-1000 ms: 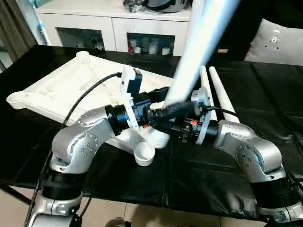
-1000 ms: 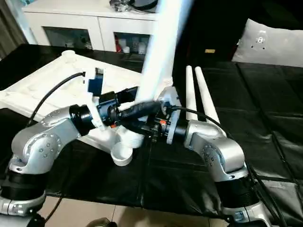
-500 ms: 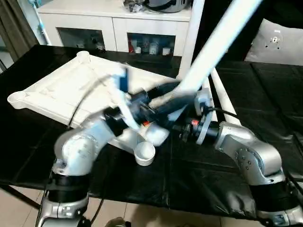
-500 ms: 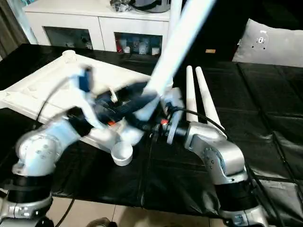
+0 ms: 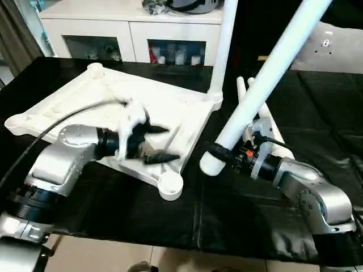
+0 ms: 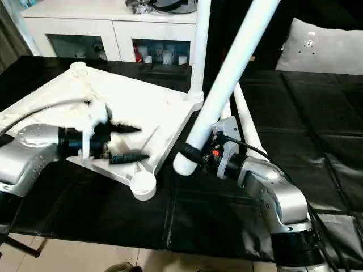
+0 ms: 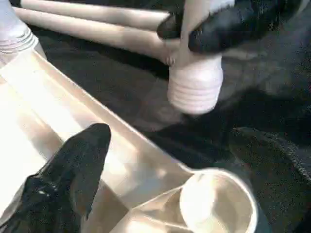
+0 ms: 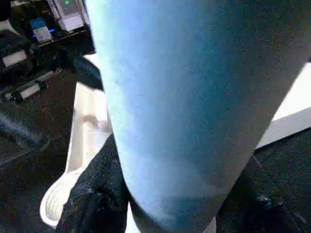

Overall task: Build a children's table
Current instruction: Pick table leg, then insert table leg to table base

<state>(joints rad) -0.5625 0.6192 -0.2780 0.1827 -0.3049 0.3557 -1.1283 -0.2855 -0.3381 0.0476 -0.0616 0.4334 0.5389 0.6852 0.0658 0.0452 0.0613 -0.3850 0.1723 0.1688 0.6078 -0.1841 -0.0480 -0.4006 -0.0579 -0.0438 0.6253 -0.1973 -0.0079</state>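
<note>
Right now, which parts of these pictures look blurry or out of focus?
Left eye view: the left gripper and its wrist are smeared. Right wrist view: the held leg looms soft, tinted blue. Left wrist view: the finger nearest the camera is soft.

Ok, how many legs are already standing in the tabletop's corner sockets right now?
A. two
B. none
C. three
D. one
D: one leg stands upright in the far corner of the tabletop, the right gripper holds another tilted above the black table, and two more legs lie flat behind it.
</note>
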